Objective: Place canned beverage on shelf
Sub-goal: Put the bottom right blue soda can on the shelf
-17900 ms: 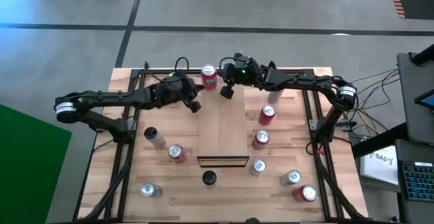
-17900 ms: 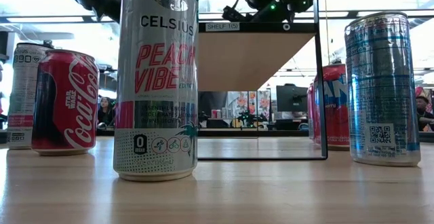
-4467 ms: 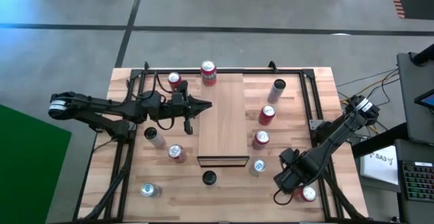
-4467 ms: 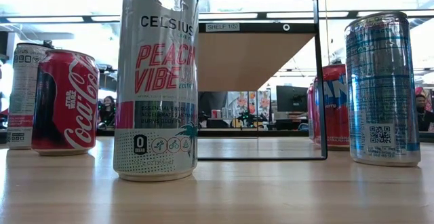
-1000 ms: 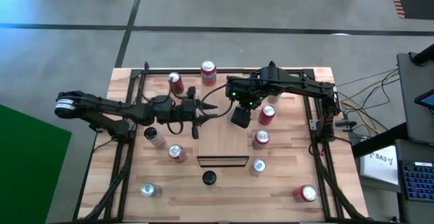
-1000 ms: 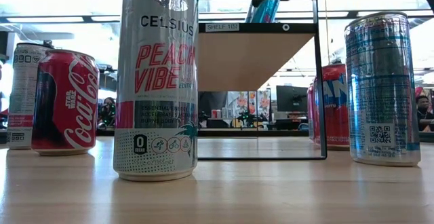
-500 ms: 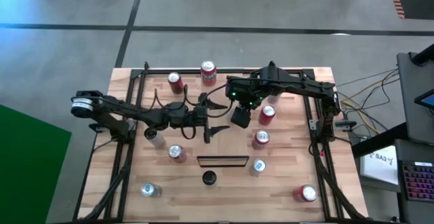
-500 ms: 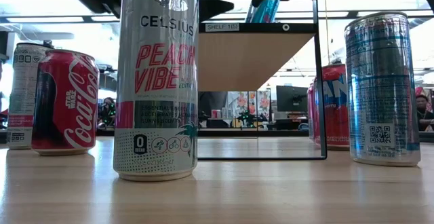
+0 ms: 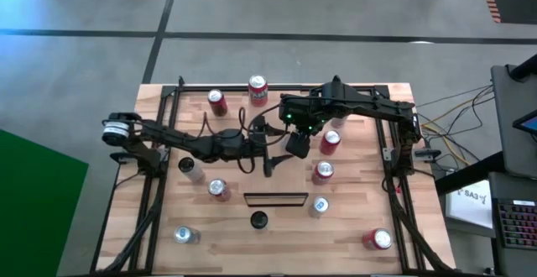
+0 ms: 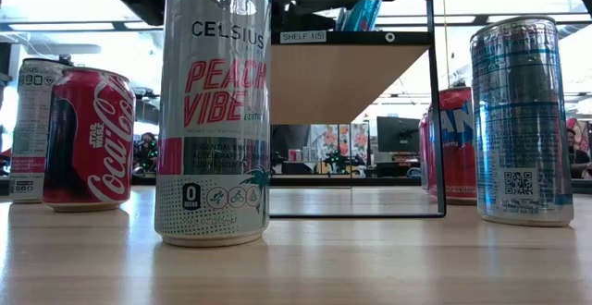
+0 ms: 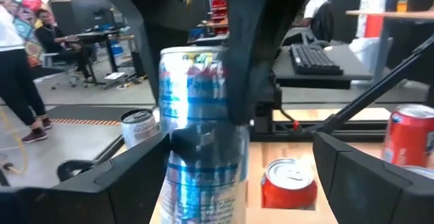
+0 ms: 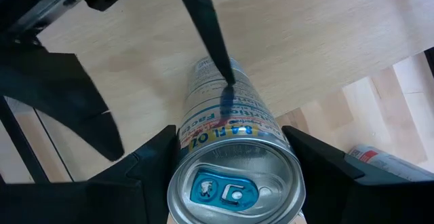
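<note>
The right claw hangs over the right half of the long raised shelf of smooth light wood, and in the right wrist view its two dark fingers press either side of a tall silver-and-blue beverage can with a blue pull tab on its lid. The can stands upright with its base on or just above the pale shelf board; the pictures do not settle which. In the low view the can's blue side shows above the shelf's dark front edge, which carries a small white label.

The left claw reaches in across the left half of the shelf, fingers spread wide with nothing gripped. In the left wrist view those wide-set fingers frame the same silver-and-blue can, which sits just ahead of and between them, with the right claw's dark finger running down its side. One slim left fingertip appears to touch the can's wall in the right wrist view.

On the planked wooden desk around the shelf stand other cans: a red one at the far edge, another red one to its left, two red cans right of the shelf, and silver ones nearer the front. A tall silver-and-pink can and a red cola can fill the low view's foreground.
</note>
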Robot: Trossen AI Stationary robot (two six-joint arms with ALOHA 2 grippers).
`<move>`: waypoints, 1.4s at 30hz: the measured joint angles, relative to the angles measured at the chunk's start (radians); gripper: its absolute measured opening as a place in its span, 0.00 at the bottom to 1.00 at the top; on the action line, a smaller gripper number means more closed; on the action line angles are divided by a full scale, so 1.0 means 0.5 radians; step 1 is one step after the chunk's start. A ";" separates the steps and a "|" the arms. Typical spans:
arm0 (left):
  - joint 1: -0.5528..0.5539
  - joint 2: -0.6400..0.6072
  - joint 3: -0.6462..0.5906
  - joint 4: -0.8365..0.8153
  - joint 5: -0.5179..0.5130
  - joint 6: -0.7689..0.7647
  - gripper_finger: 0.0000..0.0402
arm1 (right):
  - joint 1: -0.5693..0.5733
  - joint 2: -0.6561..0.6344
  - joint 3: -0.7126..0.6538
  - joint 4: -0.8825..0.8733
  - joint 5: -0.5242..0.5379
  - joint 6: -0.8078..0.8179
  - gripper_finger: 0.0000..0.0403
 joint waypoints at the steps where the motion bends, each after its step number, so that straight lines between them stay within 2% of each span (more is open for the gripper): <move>1: 0.000 0.004 0.003 0.004 -0.019 0.001 0.82 | 0.000 0.000 0.000 0.000 0.000 0.000 0.55; 24: 0.008 0.218 0.130 0.008 -0.131 0.001 0.82 | 0.001 0.000 0.000 0.006 -0.009 0.001 0.55; 40: 0.011 0.220 0.130 -0.001 -0.181 0.016 0.64 | 0.001 0.000 -0.001 0.017 -0.013 0.001 0.55; 42: 0.012 0.220 0.130 -0.001 -0.186 0.016 0.62 | 0.001 0.000 -0.002 0.020 -0.013 0.000 0.59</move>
